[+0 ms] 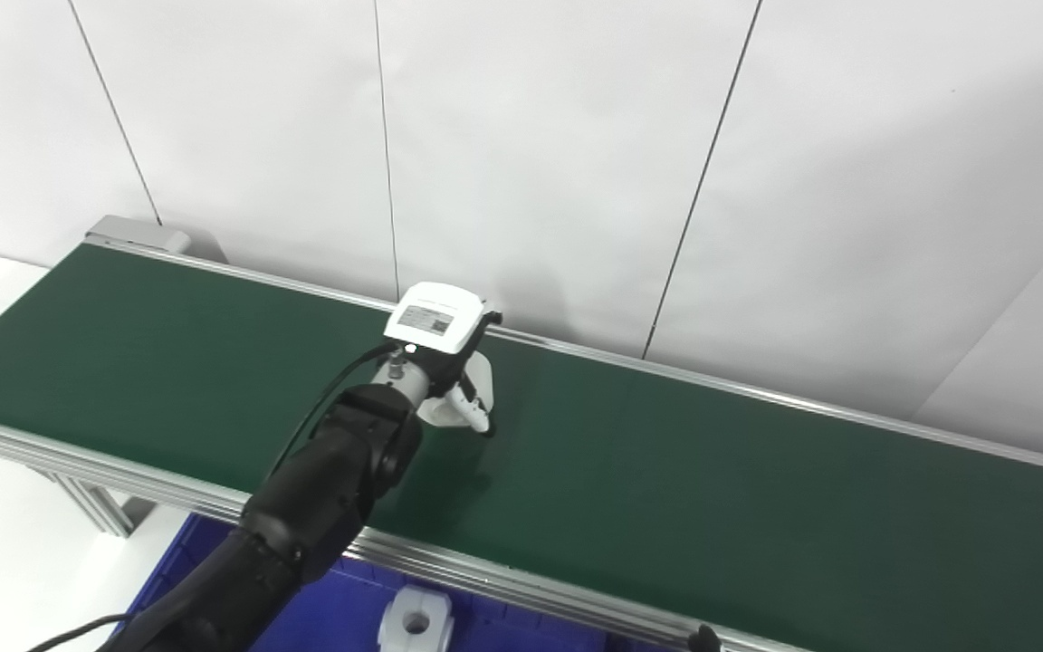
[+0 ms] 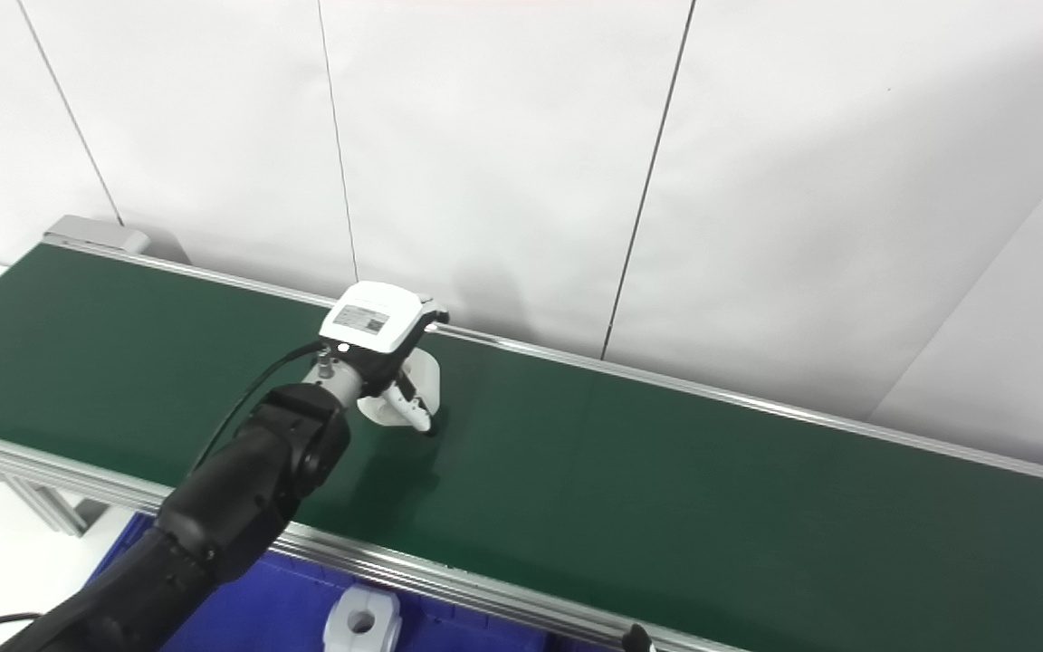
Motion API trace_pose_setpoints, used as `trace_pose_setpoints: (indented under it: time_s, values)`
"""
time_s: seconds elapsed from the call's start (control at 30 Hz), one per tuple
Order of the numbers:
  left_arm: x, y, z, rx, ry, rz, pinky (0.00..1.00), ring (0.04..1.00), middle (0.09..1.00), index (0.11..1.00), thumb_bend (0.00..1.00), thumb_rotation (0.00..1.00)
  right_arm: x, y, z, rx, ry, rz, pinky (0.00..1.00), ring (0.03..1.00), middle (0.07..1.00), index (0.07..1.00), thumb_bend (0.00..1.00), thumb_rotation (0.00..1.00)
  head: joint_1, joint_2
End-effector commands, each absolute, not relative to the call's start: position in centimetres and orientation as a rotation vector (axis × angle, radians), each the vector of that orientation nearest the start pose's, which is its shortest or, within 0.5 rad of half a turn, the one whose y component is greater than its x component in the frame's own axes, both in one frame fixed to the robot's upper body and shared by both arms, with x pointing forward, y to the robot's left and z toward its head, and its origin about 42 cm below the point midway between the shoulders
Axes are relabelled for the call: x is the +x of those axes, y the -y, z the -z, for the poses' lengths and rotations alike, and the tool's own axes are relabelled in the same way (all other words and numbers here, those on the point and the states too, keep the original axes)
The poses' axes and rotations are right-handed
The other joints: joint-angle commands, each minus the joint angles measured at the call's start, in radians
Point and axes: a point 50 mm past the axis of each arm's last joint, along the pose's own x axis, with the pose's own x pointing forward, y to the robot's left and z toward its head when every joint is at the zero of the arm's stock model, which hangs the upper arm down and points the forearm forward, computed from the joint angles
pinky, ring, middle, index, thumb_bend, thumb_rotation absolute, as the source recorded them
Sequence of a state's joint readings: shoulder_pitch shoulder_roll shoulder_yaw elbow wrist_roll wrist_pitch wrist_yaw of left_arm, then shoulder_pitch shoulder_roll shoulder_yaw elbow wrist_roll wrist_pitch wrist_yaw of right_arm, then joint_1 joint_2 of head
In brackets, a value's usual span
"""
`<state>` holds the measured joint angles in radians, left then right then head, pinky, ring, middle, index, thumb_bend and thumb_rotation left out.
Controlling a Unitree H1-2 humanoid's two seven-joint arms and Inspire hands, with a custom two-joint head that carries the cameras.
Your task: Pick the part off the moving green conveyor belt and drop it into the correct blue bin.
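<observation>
A white part [image 1: 476,385] stands on the green conveyor belt [image 1: 666,489] near its far rail. My left hand [image 1: 449,358], with a white labelled back plate, sits over the part from the near left. Its thumb [image 1: 474,415] lies across the part's front, and another finger's dark tip shows at the far side, spread away from the thumb. The hand looks open over the part, whose base still seems to rest on the belt. A blue bin [image 1: 322,616] lies below the belt's near rail, holding another white part [image 1: 416,620]. I cannot tell whether any of my right hand is in sight.
The belt runs from far left to near right between aluminium rails [image 1: 503,575], with a white panelled wall close behind. A belt support leg [image 1: 91,503] stands at the left. A small dark tip [image 1: 703,638] pokes up at the bottom edge; I cannot tell what it is.
</observation>
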<state>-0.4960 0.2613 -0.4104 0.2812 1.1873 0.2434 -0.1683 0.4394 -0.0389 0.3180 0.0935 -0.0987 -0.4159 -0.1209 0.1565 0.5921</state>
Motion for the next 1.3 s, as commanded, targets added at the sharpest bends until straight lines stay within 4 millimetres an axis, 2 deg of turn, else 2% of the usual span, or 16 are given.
trace_pose_setpoints:
  time_s: [0.0, 0.4, 0.5, 0.6, 0.63, 0.67, 0.7, 0.73, 0.77, 0.83, 0.9, 1.27]
  values:
    - [43.9, -17.9, -18.5, 1.611, 0.119, 0.149, 0.79, 0.858, 0.88, 0.811, 0.99, 0.35, 10.7, 15.5, -2.8, -0.009, -0.011, -0.13, 1.0, 0.962, 0.977, 0.997, 0.81, 1.0, -0.002, 0.0]
    - [44.5, -16.5, -17.3, 1.723, -0.026, 0.273, 0.78, 0.82, 0.846, 0.792, 1.0, 0.32, 10.4, 15.2, -3.3, -0.011, 0.002, -0.128, 0.99, 0.951, 0.971, 1.0, 0.81, 1.0, -0.009, 0.015]
    - [44.5, -16.3, -17.1, 1.758, -0.033, 0.273, 0.76, 0.798, 0.828, 0.773, 0.99, 0.25, 10.4, 15.2, -3.5, -0.007, 0.006, -0.129, 0.98, 0.939, 0.969, 1.0, 0.8, 1.0, -0.009, 0.017]
    - [44.5, -16.4, -16.9, 1.751, -0.009, 0.254, 0.72, 0.751, 0.782, 0.721, 0.95, 0.12, 10.3, 15.2, -3.6, -0.003, 0.007, -0.132, 0.98, 0.94, 0.973, 1.0, 0.8, 1.0, -0.009, 0.022]
    - [44.5, -16.5, -16.7, 1.723, 0.005, 0.245, 0.72, 0.749, 0.781, 0.72, 0.94, 0.12, 10.3, 15.2, -3.6, -0.004, 0.009, -0.134, 0.98, 0.941, 0.973, 1.0, 0.8, 1.0, -0.011, 0.024]
    - [44.5, -16.6, -16.6, 1.695, 0.019, 0.239, 0.61, 0.65, 0.696, 0.686, 0.92, 0.06, 10.3, 15.1, -3.7, -0.005, 0.011, -0.135, 0.98, 0.944, 0.973, 1.0, 0.79, 1.0, -0.011, 0.024]
    - [44.5, -16.7, -16.4, 1.663, 0.031, 0.232, 0.53, 0.583, 0.635, 0.65, 0.88, 0.03, 10.3, 15.1, -3.7, -0.004, 0.011, -0.135, 0.99, 0.945, 0.974, 1.0, 0.79, 1.0, -0.01, 0.026]
    - [44.6, -16.8, -16.2, 1.641, 0.051, 0.228, 0.48, 0.529, 0.583, 0.557, 0.67, 0.04, 10.3, 15.1, -3.7, -0.002, 0.012, -0.134, 0.99, 0.947, 0.973, 1.0, 0.8, 1.0, -0.01, 0.026]
    - [44.7, -16.8, -15.9, 1.628, 0.069, 0.225, 0.43, 0.484, 0.519, 0.54, 0.6, 0.02, 10.3, 15.1, -3.7, -0.002, 0.012, -0.134, 0.98, 0.945, 0.973, 1.0, 0.8, 1.0, -0.01, 0.026]
    - [44.7, -16.8, -15.6, 1.6, 0.108, 0.214, 0.31, 0.372, 0.433, 0.525, 0.53, 0.0, 10.2, 15.1, -3.8, -0.003, 0.014, -0.133, 0.97, 0.941, 0.97, 1.0, 0.8, 1.0, -0.012, 0.029]
    - [44.7, -16.8, -15.3, 1.567, 0.148, 0.199, 0.26, 0.322, 0.41, 0.518, 0.52, 0.0, 10.2, 15.1, -3.9, -0.001, 0.015, -0.132, 0.97, 0.937, 0.969, 1.0, 0.79, 1.0, -0.012, 0.029]
    - [44.6, -16.4, -15.8, 1.505, 0.228, 0.172, 0.26, 0.314, 0.412, 0.505, 0.52, 0.0, 10.2, 15.1, -3.9, 0.001, 0.014, -0.132, 0.95, 0.925, 0.966, 1.0, 0.79, 1.0, -0.012, 0.033]
